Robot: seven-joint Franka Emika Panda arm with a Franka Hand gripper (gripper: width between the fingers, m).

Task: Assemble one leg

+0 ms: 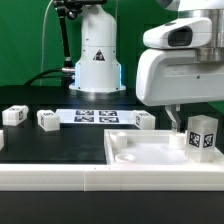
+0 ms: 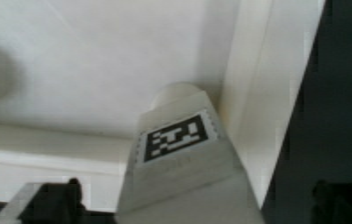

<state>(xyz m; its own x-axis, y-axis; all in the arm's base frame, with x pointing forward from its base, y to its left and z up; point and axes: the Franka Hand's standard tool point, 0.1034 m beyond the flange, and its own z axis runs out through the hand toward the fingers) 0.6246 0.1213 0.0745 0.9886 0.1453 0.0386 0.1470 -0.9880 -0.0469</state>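
A white leg (image 1: 203,133) with a black-and-white tag stands on the large white panel (image 1: 140,158), near its corner at the exterior view's right. My gripper (image 1: 190,122) hangs over it. In the wrist view the leg (image 2: 187,160) lies between my two dark fingertips (image 2: 57,200), with a narrow gap on each side, so the jaws are open and not pressing on it. Its tag faces the camera. Four more legs lie on the black table: three on the exterior view's left (image 1: 12,115) (image 1: 47,119) and one behind the panel (image 1: 143,120).
The marker board (image 1: 95,116) lies flat at the back, in front of the robot's base (image 1: 97,60). A long white rim bar (image 1: 60,178) runs along the table's front. The panel's raised wall (image 2: 271,90) stands close beside the leg.
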